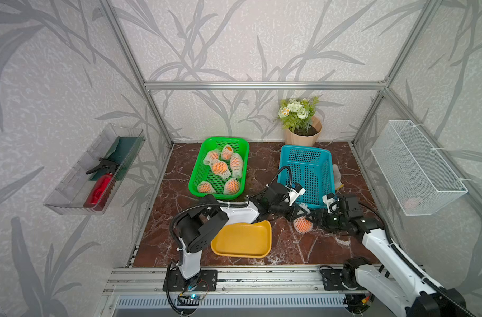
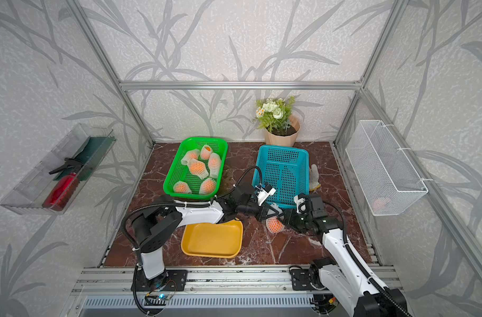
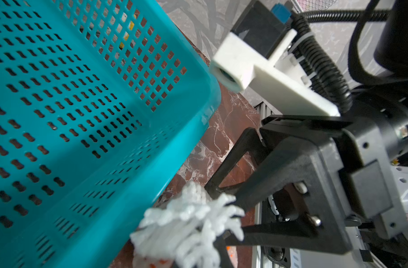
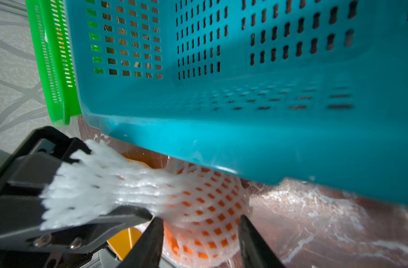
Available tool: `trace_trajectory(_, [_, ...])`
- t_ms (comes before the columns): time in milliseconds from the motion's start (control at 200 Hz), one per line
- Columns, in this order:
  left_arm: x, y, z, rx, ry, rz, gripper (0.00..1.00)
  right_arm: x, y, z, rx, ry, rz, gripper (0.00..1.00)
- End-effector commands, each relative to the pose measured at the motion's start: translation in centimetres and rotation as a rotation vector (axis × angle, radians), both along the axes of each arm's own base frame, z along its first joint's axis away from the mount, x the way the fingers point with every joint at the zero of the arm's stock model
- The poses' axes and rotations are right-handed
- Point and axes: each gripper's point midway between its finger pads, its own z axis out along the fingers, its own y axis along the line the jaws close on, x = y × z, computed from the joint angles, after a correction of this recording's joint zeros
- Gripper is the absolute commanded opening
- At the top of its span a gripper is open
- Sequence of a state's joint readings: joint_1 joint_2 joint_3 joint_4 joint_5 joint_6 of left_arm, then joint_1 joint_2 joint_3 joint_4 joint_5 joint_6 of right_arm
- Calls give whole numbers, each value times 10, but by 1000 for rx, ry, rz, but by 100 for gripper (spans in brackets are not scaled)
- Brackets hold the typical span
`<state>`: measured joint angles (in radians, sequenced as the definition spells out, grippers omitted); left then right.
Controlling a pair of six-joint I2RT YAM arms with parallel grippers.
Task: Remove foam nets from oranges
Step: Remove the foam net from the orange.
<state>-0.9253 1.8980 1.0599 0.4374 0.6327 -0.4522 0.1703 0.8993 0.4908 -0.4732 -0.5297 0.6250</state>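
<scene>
Nearest on the marble counter [image 1: 289, 247] lies a yellow tray [image 1: 241, 241]. Just beyond it, the robot's two arms meet at a single orange [image 1: 303, 225], low at the near edge of a teal basket [image 1: 311, 175]. The left hand [image 1: 301, 212] is clamped tight on the bunched end of the fruit's foam net [image 4: 119, 185], which runs stretched from its jaws to the orange. The right hand [image 4: 199, 234] has a finger on either side of the netted fruit, its jaws partway apart. Whether they press it cannot be told. Farther back, a green basket [image 1: 220, 139] holds more netted oranges [image 1: 220, 168]. A potted plant [image 1: 303, 129] stands by the rear wall, and a white wire basket [image 1: 415, 164] hangs on the right-hand wall.
</scene>
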Motion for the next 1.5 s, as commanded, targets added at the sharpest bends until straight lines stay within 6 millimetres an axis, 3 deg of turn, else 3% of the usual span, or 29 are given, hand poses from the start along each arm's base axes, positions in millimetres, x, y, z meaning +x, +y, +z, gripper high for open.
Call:
trace_trajectory(0, [0,-10,18,-82,25,-23,0,10,5,7,26,-58,20,35])
trace_trajectory(165, [2,-13,19,-92,41,-14,0,10,7,8,41,-49,17,19])
trace_trajectory(370, [6,-14,31,-115,49,5,9,10,12,13,96,-23,-4,8])
trace_trajectory(665, [18,-7,36,-85,69,63,11,8,11,24,118,-12,-37,4])
trace_trajectory(745, [24,-1,41,-81,63,91,11,6,9,26,103,-1,-44,11])
trace_trajectory(915, [34,12,55,-66,59,131,12,4,7,40,70,-7,-15,38])
trace_trajectory(1205, [38,33,68,2,108,153,12,3,8,62,59,-40,25,55])
trace_trajectory(1385, [24,56,84,101,132,142,12,0,11,74,54,-61,87,65])
trace_trajectory(1495, [2,91,89,236,213,138,12,-7,13,84,49,-75,130,74])
